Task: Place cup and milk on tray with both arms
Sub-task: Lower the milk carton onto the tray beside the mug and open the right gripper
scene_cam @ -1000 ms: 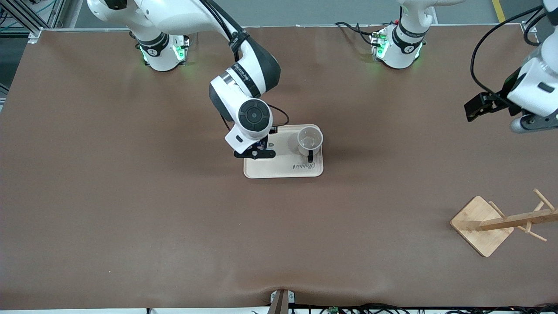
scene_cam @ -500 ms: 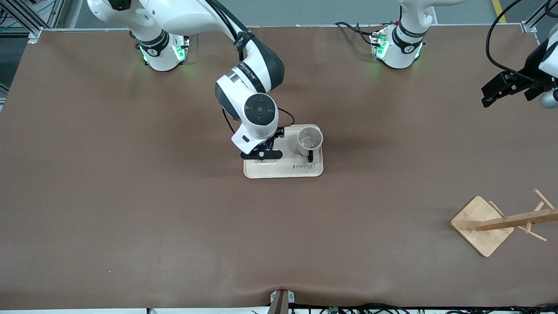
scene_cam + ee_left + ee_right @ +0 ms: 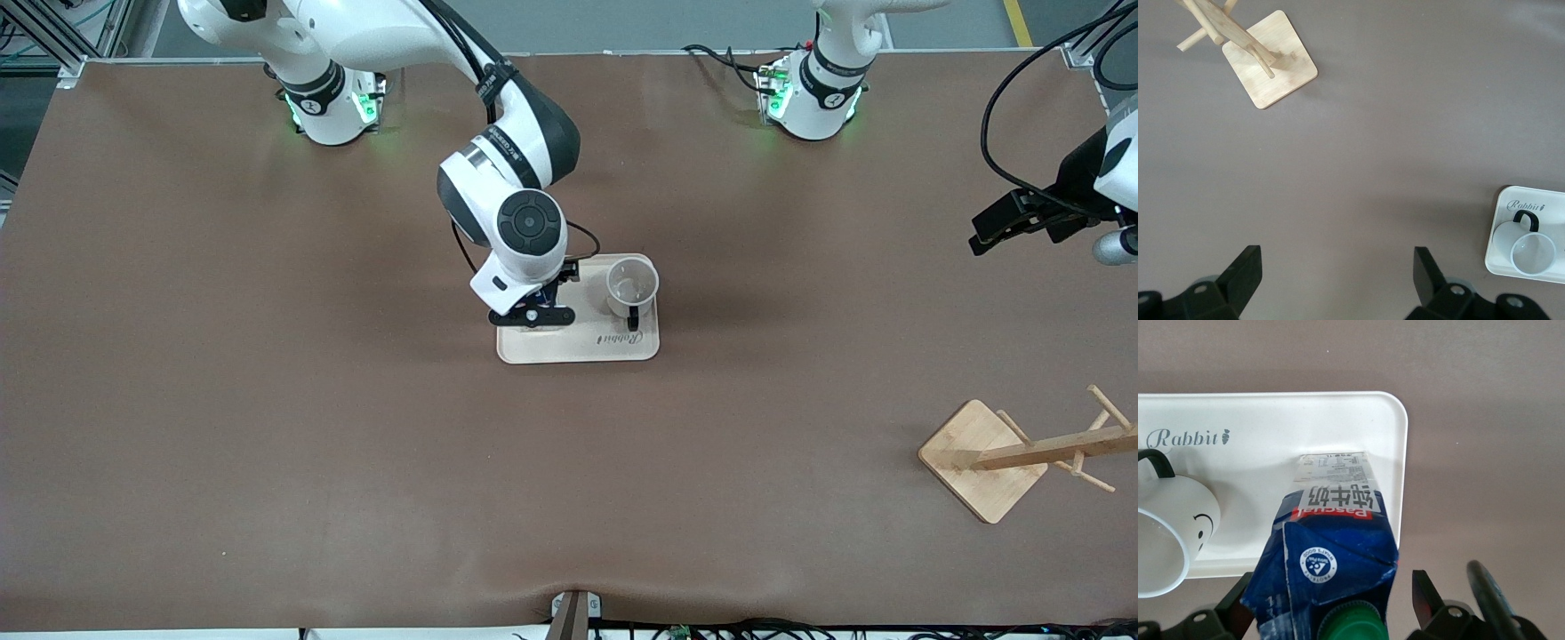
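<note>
Dark blue milk carton (image 3: 1331,567), green cap, red label, stands on cream tray (image 3: 1385,440) beside smiley cup (image 3: 1171,527), between right gripper (image 3: 1331,600) fingers, spread apart. Left gripper (image 3: 1338,277) fingers apart over bare bench (image 3: 267,427).

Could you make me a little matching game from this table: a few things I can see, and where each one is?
Things:
1. cup
2. milk
3. wooden rack
4. left gripper

Places:
A. between the open right gripper's fingers, standing on the tray
B. on the tray, handle toward the front camera
C. open, above bare table
D. on the table, left arm's end

Pairs: 1-B, 2-A, 3-D, 4-C
</note>
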Controlling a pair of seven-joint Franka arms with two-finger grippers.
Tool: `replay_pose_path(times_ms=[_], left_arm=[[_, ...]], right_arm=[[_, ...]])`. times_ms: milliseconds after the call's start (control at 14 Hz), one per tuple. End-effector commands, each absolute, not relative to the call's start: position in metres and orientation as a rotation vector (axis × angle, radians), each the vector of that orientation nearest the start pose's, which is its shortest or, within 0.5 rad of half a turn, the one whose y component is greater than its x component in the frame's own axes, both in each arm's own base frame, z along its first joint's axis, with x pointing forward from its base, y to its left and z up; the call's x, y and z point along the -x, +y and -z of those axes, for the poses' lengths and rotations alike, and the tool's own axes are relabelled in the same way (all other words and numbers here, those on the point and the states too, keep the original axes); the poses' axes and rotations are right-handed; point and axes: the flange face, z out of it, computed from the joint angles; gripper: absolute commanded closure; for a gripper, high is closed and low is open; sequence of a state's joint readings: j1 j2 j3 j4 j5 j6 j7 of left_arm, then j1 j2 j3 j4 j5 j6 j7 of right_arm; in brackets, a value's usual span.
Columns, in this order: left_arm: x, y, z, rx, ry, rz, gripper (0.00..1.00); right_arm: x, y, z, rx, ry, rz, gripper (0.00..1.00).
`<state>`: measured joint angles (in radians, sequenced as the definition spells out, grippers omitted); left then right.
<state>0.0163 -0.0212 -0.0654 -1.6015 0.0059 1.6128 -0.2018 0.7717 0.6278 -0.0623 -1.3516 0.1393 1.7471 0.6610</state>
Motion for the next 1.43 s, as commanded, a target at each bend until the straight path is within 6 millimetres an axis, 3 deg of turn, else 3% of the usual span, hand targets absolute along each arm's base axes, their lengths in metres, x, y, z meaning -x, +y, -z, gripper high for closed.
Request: replay_pose_path(times_ms=[0, 286, 571, 786, 929, 1214, 1357], left_arm=[[-0.546, -0.034, -0.622, 3.146, -0.213, 0.039, 0.0], [-0.537, -0.041, -0.618, 3.135, -0.195, 0.031, 0.0], [-0.524, -0.049, -0.62, 3.123, -0.161, 0.038, 0.0], [-0.516, -0.049, -0.631, 3.123, -0.078, 0.062, 0.0], [-0.516, -0.049, -0.629, 3.123, -0.041, 0.045, 0.0], [-0.515, -0.054, -0.628, 3.12, 0.009, 0.043, 0.0], [-0.514, -0.057, -0.63, 3.12, 0.016, 0.045, 0.0]], right_arm=[[-0.518, 0.46, -0.37, 3.189, 0.006, -0.383, 0.0], [-0.526, 0.449, -0.389, 3.137, 0.06, -0.409, 0.0], [-0.554, 0.42, -0.428, 3.06, 0.15, -0.467, 0.0], [-0.564, 0.405, -0.434, 3.052, 0.153, -0.461, 0.0], [-0.571, 0.396, -0.47, 3.049, 0.148, -0.401, 0.0], [-0.606, 0.302, -0.549, 3.013, 0.342, -0.331, 0.0], [-0.604, 0.275, -0.587, 3.003, 0.383, -0.242, 0.0]])
